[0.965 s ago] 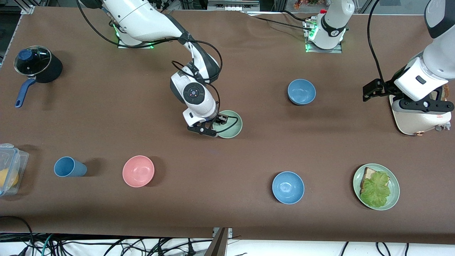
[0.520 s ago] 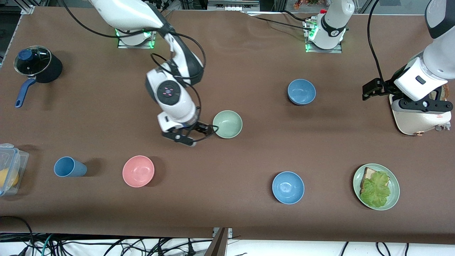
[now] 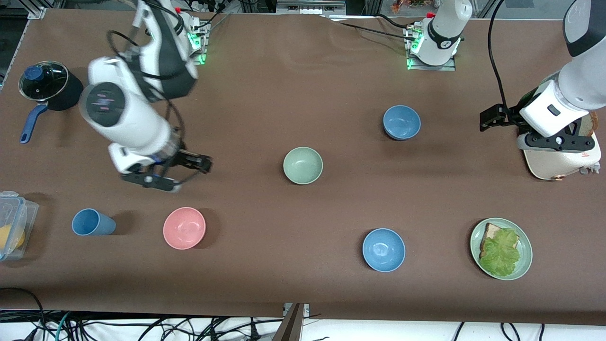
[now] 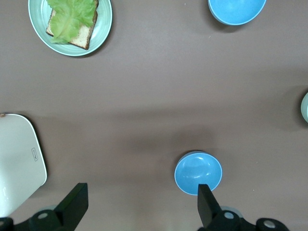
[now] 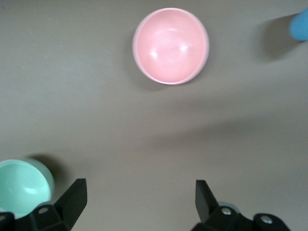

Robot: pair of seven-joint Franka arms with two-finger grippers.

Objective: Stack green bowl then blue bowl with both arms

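Near row: the pink bowl [image 3: 184, 228] and the brighter-blue bowl [image 3: 383, 249] sat nearest the front camera; neither is likely part of the stack.
Green bowl: the green bowl [image 3: 303, 165] stood upright, empty and untouched mid-worktop [image 3: 284, 94], probably as the stack's base.
Right claw: the right claw [image 5: 139, 199] was released and empty, over bare worktop at 9 o'clock of the green bowl.
Blue bowl: the blue bowl [image 3: 401, 122] stood upright at 2 o'clock of the green bowl, farther back and well apart.
Left claw: the left claw [image 4: 139, 202] was released and empty, at 3 o'clock of the blue bowl beside a white appliance [image 3: 558, 161]. It seemed well placed to fetch that bowl.
Views: the wrist views showed the spread fingers plainly. In the front view the left wrist partly hid its own.
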